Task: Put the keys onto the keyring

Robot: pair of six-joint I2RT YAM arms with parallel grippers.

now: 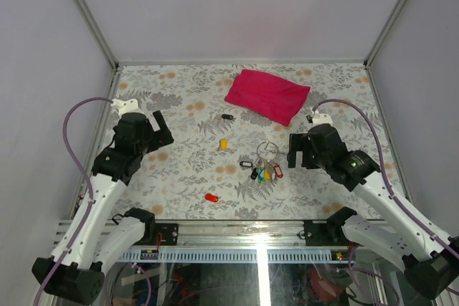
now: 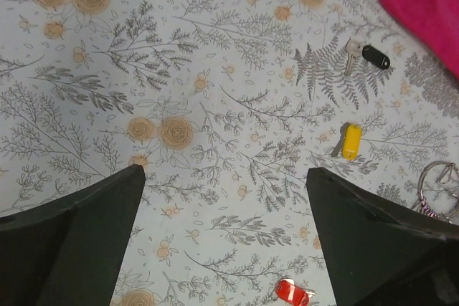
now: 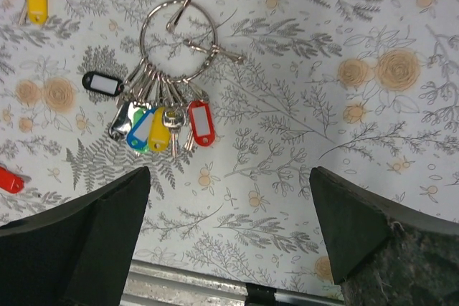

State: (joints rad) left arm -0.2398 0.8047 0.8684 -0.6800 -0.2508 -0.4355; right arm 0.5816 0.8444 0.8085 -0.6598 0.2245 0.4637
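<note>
The left gripper point(image 1: 159, 127) hovers over the left part of the patterned table point(image 1: 179, 177), its fingers point(image 2: 93, 227) spread wide with only bare table surface between them. The red key point(image 1: 211, 197) lies loose near the front edge of the table, left of centre. In the top view its long axis runs roughly left to right; which end carries the blade cannot be resolved. The yellow key point(image 1: 223, 144) lies loose farther back, near the table centre, with its long axis running roughly front to back. In the left wrist view its grey blade projects from one end of the yellow head point(image 2: 351, 141). A black-headed key point(image 1: 227, 117) lies apart, farther back again. The keyring point(image 1: 267, 152) lies flat right of centre, well apart from both loose keys. Its silver ring sits on the far side and its bunch of coloured keys point(image 3: 161, 120) fans out toward the front edge. A magenta cloth point(image 1: 267, 94) lies behind it near the back. The right gripper point(image 1: 297, 148) hovers just right of the keyring, its fingers point(image 3: 373, 234) released and fully parted, grasping nothing.
</note>
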